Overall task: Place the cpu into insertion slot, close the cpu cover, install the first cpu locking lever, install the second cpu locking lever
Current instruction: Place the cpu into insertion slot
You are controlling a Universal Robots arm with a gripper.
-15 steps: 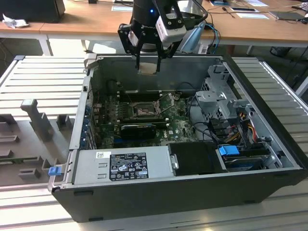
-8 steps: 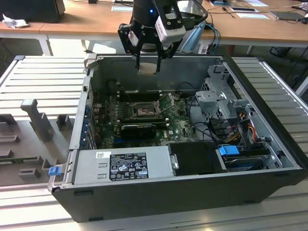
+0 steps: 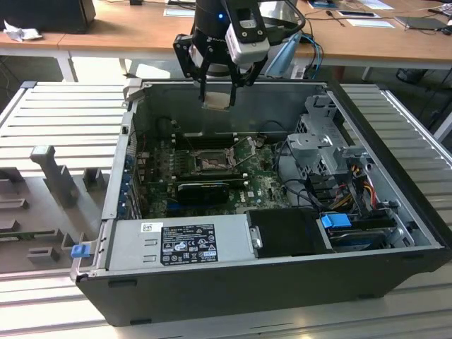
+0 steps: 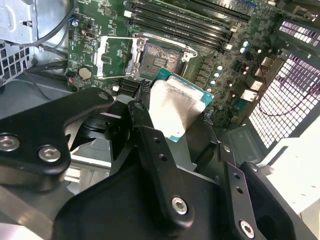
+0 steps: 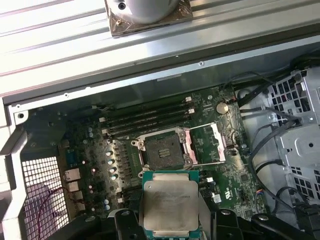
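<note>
my arm hangs upright over the open computer case (image 3: 212,286), claw (image 3: 216,101) clamped on the cpu (image 5: 170,205), held flat above the green board. the insertion slot (image 5: 164,148) lies bare below, well apart; the cpu cover (image 5: 206,145) is flipped open beside it, with memory slots (image 5: 147,117) near.

1. A robotics laboratory: a black robot arm (image 3: 212,18) hangs over an open black desktop computer case (image 3: 247,289), its hand (image 3: 217,103) gripping a small flat silvery-beige square cpu (image 3: 215,97).
2. The case's green motherboard (image 3: 261,185) and cabling lie exposed.
3. The case sits on a ribbed grey metal surface (image 3: 63,113), with grey moulded fixtures (image 3: 53,173) at the exterior view's left.
4. Behind stand long pale wooden desks (image 3: 127,35) strewn with white papers (image 3: 371,22).
</note>
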